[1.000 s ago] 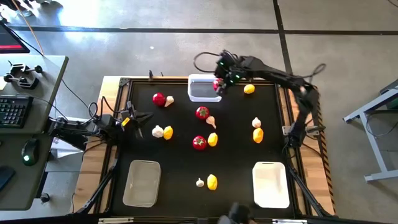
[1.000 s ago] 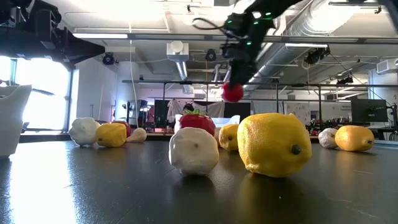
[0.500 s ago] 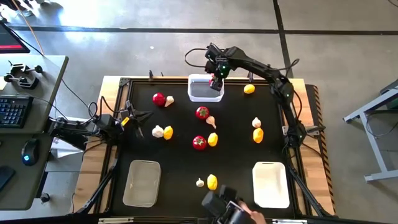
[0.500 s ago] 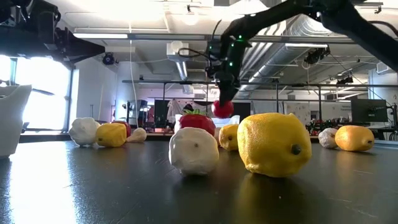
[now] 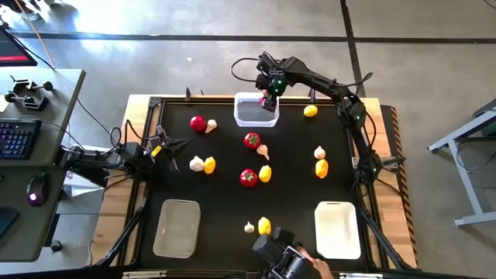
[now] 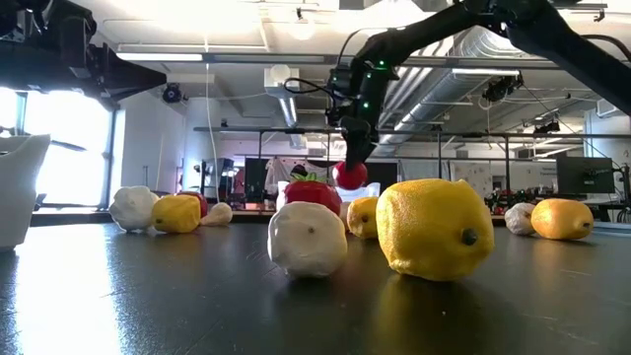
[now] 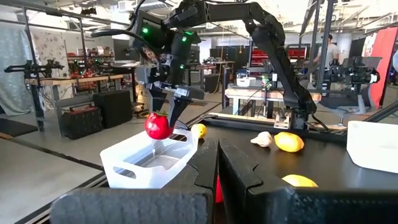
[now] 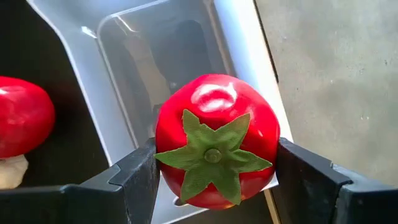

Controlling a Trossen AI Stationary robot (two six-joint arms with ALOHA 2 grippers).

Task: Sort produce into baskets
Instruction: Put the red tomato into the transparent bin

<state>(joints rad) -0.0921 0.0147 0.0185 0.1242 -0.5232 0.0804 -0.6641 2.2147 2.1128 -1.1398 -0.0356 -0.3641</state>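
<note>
Two dark robot arms are working at a black table. The right gripper (image 5: 269, 99) is reaching to the far edge and holding a red tomato (image 8: 214, 140) between its fingers, hanging just above the right rim of the clear basket (image 5: 254, 111). The left gripper (image 5: 164, 147) is waiting at the left edge with its fingers pressed together. To do this step well, the arm should probably shift a little toward the basket's middle before letting go, since a round piece dropped on the rim could bounce out. The tomato is looking glossy, smooth and plump, with a flat green star-shaped top. The basket is looking like thin see-through plastic with rounded corners. Lemons, garlic bulbs and more tomatoes are lying scattered across the middle, and two more baskets are sitting near the front edge.
</note>
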